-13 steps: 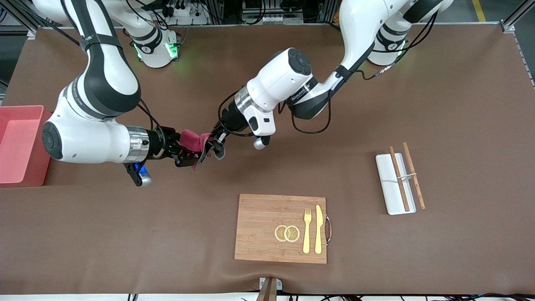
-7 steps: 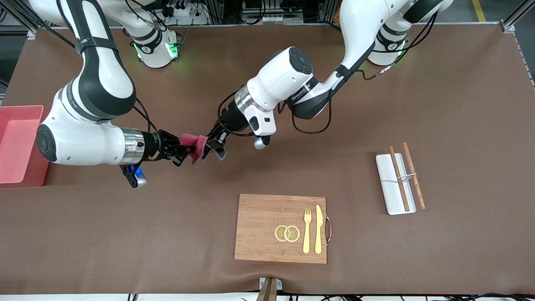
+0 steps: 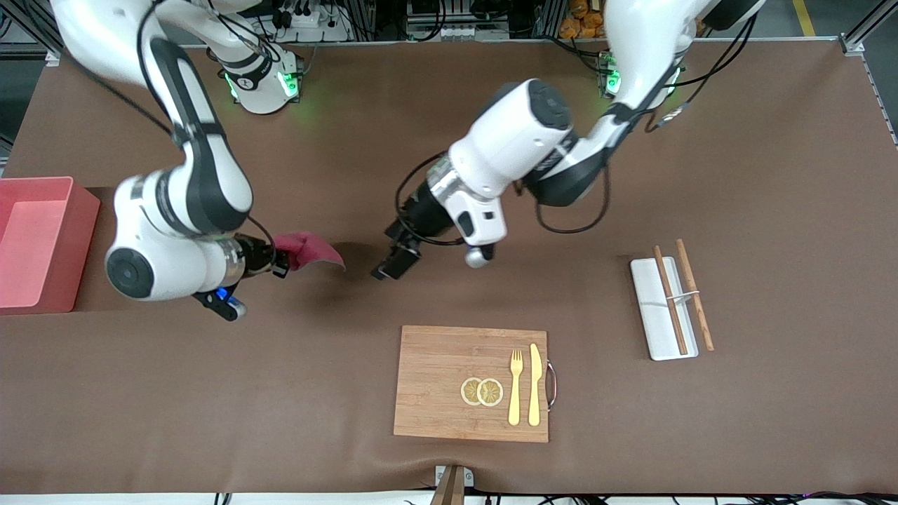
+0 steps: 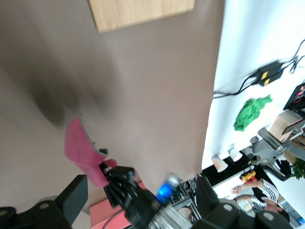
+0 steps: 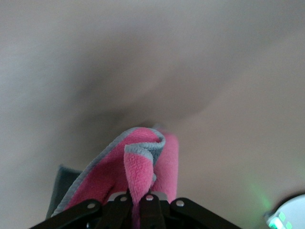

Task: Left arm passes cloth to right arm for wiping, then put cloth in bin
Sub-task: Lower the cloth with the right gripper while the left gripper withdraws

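My right gripper (image 3: 283, 259) is shut on the magenta-pink cloth (image 3: 307, 250), which hangs from it above the table with its grey-edged tip pointing toward my left gripper. In the right wrist view a fold of the cloth (image 5: 138, 171) is pinched between the right gripper's (image 5: 139, 206) fingers. My left gripper (image 3: 388, 269) is open and empty, a short gap from the cloth's tip, above bare table. The left wrist view shows the left gripper (image 4: 141, 180) spread wide, with the cloth (image 4: 82, 151) held by the right gripper (image 4: 110, 172). The pink bin (image 3: 35, 242) stands at the right arm's end of the table.
A wooden cutting board (image 3: 435, 382) with two lemon slices, a fork and a knife lies nearer the front camera. A flat white tray (image 3: 652, 315) with two chopsticks lies toward the left arm's end.
The left gripper has let go of the cloth and drawn back toward its own end. The right gripper has kept the cloth and pulled back toward the bin.
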`<state>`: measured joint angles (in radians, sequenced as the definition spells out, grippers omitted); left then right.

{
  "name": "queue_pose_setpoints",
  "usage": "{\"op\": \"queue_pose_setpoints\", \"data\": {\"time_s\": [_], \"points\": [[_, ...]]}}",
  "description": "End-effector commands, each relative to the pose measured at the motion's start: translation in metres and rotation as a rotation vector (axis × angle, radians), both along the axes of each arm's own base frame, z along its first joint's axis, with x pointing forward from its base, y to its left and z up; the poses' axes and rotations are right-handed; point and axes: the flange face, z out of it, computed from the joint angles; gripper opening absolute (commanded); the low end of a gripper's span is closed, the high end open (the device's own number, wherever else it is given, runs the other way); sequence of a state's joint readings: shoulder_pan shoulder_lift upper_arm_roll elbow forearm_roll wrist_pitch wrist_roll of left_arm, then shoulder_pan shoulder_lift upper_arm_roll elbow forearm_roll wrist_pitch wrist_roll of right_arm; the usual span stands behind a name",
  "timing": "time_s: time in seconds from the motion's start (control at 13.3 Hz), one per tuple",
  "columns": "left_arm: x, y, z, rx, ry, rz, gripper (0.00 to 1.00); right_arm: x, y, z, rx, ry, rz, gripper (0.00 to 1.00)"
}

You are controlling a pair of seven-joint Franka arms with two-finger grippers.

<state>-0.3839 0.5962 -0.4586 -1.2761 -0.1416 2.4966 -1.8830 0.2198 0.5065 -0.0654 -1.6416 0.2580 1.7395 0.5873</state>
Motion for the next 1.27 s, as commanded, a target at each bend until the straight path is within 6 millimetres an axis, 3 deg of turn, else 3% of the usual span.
{"op": "queue_pose_setpoints", "data": {"time_s": [0.0, 0.07, 0.22, 0.38, 0.6, 0.75, 0.9, 0.97, 1.05, 1.2], "points": [[0.013, 0.069, 0.046, 0.124, -0.005, -0.055, 1.0, -0.004, -0.071, -0.041, -0.012, -0.038, 0.121, 0.0], [0.018, 0.097, 0.06, 0.173, -0.004, -0.091, 1.0, -0.006, -0.102, -0.053, -0.051, -0.063, 0.185, 0.0], [0.02, 0.149, 0.076, 0.292, 0.005, -0.213, 1.0, -0.01, -0.186, -0.064, -0.082, -0.108, 0.301, 0.0], [0.024, 0.209, 0.083, 0.398, 0.017, -0.38, 1.0, -0.015, -0.262, -0.054, -0.08, -0.135, 0.421, 0.0], [0.022, 0.275, 0.098, 0.479, -0.002, -0.548, 1.0, -0.024, -0.357, -0.011, -0.113, -0.158, 0.601, 0.0], [0.028, 0.321, 0.098, 0.496, 0.016, -0.597, 1.0, -0.034, -0.395, -0.001, -0.114, -0.16, 0.65, 0.0], [0.021, 0.379, 0.123, 0.535, -0.038, -0.667, 1.0, -0.034, -0.404, -0.008, -0.137, -0.17, 0.665, 0.0], [0.02, 0.406, 0.122, 0.58, -0.06, -0.752, 1.0, -0.031, -0.394, -0.016, -0.128, -0.163, 0.674, 0.0], [0.018, 0.427, 0.123, 0.651, -0.068, -0.836, 1.0, -0.026, -0.377, -0.024, -0.111, -0.159, 0.689, 0.0], [0.015, 0.45, 0.124, 0.732, -0.075, -0.93, 1.0, -0.003, -0.307, -0.03, -0.054, -0.197, 0.692, 0.0]]}}
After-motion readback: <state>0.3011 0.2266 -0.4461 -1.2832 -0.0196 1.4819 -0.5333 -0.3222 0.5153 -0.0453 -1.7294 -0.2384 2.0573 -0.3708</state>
